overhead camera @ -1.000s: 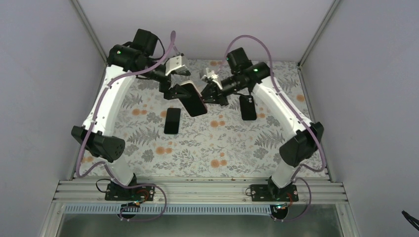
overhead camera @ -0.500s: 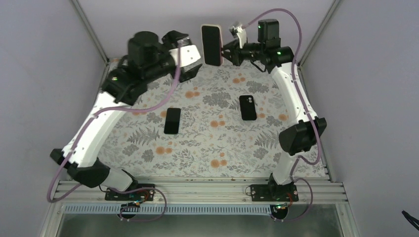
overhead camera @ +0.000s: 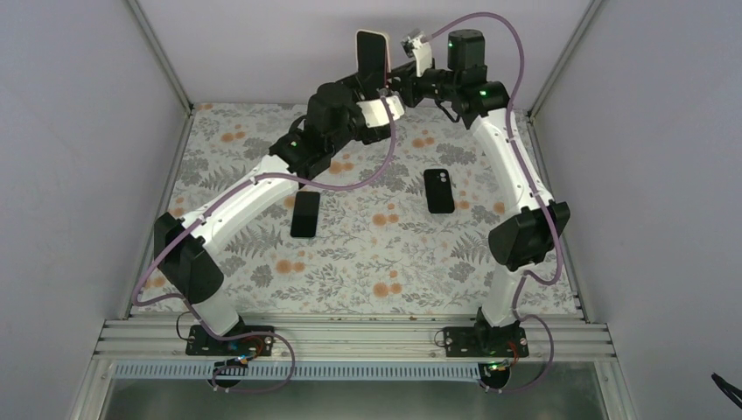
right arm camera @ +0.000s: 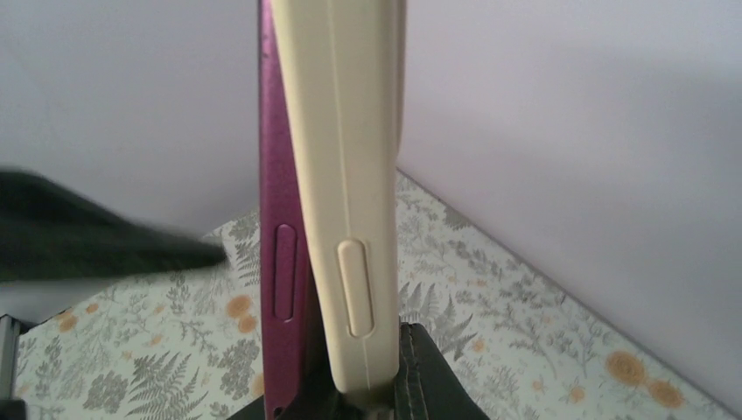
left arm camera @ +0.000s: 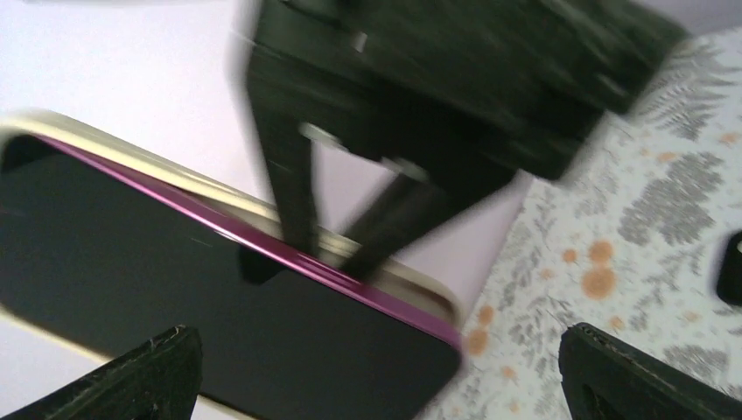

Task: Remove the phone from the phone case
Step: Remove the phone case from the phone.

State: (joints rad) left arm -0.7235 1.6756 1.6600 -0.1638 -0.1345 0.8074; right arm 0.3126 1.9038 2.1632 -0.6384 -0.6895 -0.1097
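My right gripper (overhead camera: 392, 77) is shut on the cream phone case (overhead camera: 371, 54) and holds it upright, high at the back of the table. In the right wrist view the case (right arm camera: 350, 175) stands edge-on above my fingers (right arm camera: 367, 387), and the purple-edged phone (right arm camera: 280, 262) sits beside it, parted from the case along that side. My left gripper (overhead camera: 376, 91) is open just in front of the phone. In the left wrist view the dark screen (left arm camera: 219, 297) lies between my open fingertips (left arm camera: 389, 378), apart from both, with the case rim (left arm camera: 367, 271) behind it.
Two black phones lie flat on the floral mat, one left of the middle (overhead camera: 304, 213) and one right of the middle (overhead camera: 439, 191). The back wall stands close behind the held phone. Grey side walls enclose the table.
A second ago both grippers were at the phone high over the mat. My right gripper carried it up to the back. My left arm swung left, then back to the centre, up to the phone.
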